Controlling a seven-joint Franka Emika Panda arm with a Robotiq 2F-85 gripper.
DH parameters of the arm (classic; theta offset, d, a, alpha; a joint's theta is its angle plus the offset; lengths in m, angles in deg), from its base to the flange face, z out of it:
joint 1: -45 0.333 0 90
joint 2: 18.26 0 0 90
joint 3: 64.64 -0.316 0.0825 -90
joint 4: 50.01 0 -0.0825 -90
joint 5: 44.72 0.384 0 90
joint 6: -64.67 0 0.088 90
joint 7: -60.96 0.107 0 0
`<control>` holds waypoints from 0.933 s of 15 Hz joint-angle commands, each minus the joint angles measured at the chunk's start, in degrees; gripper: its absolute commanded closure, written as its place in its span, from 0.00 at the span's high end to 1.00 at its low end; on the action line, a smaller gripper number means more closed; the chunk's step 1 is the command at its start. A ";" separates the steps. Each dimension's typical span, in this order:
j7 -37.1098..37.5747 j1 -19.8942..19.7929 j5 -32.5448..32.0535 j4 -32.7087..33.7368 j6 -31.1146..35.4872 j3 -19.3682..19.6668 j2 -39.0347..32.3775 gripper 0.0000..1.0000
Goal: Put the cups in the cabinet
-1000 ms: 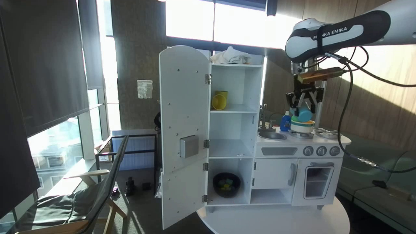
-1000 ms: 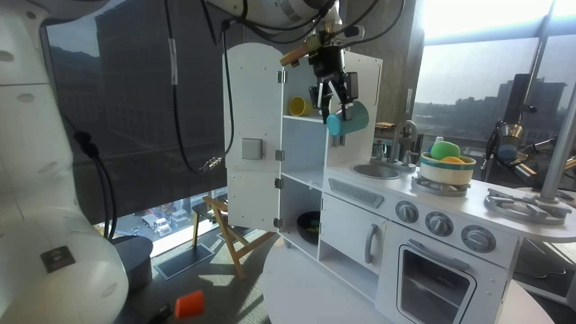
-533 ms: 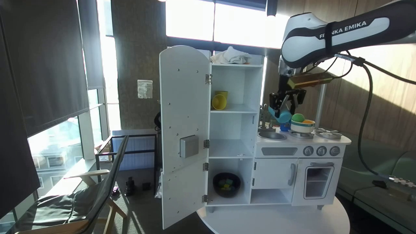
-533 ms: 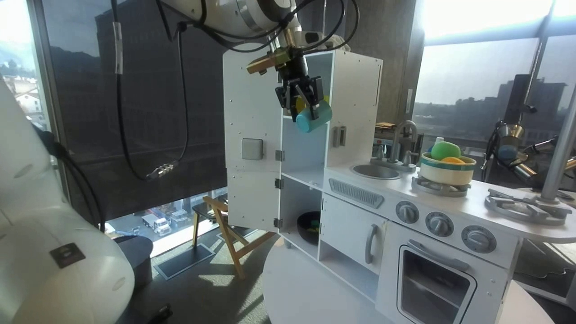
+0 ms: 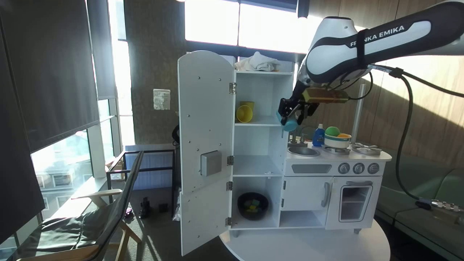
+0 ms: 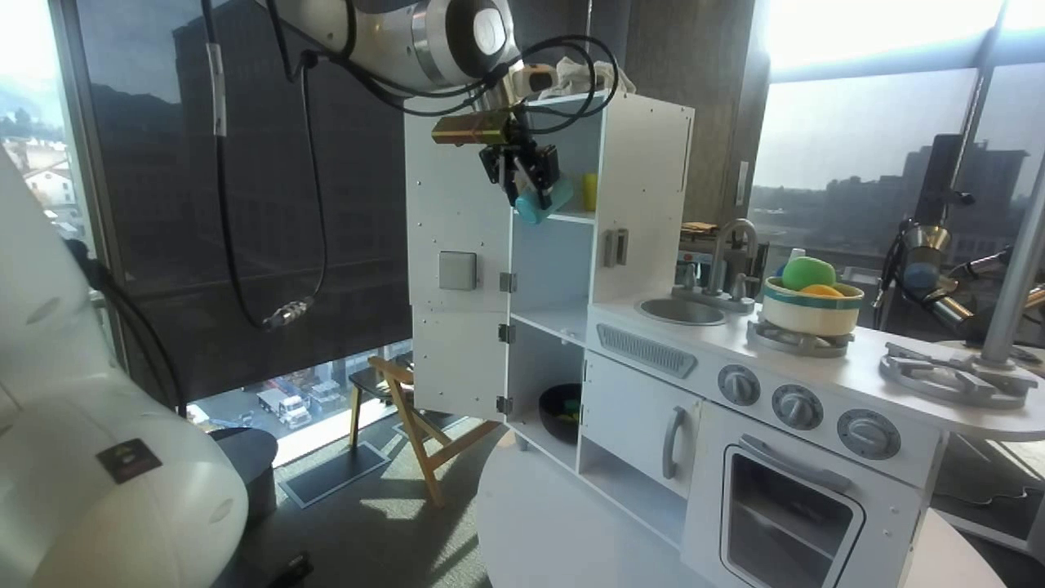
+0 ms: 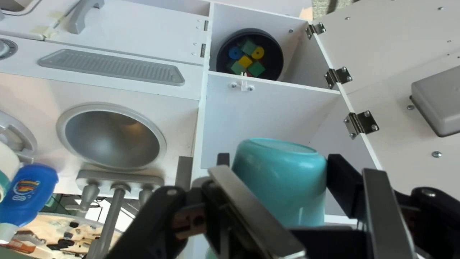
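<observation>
Your gripper (image 7: pixel 280 167) has the teal cup (image 7: pixel 280 183), jaws part way apart, one on each side, pinch looks solid. Cup's in front of the cabinet (image 6: pixel 645 188), its base about level with the front edge of the upper shelf (image 5: pixel 266 121) in both exterior views; can't tell if they touch. Key bit: the shelf lies ahead of your gripper, inward past that front edge. Cup's long axis is tilted, closed base low and facing out, other end higher and pointing in; the mouth is hidden in the wrist view. On that shelf sit yellow cups (image 5: pixel 245 113), toward the door (image 5: pixel 204 108) side in an exterior view, so I'd guess you want the side by the sink (image 5: pixel 303 150). Looks like the carry-in step, placing probably next. That likely calls for a bit of lift, then straight in, and levelling before you let go. Watch the low base catching the shelf edge, and the sink-side jaw, which overlaps the cabinet's wall edge in the wrist view, bumping it
</observation>
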 commanded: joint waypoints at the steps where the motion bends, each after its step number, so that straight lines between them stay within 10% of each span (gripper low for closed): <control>1: 1.12 0.52 3.98 -2.03 9.31 -0.52 0.98 0.44; 14: 5.41 -0.09 10.92 -5.71 48.27 -0.18 -8.52 0.44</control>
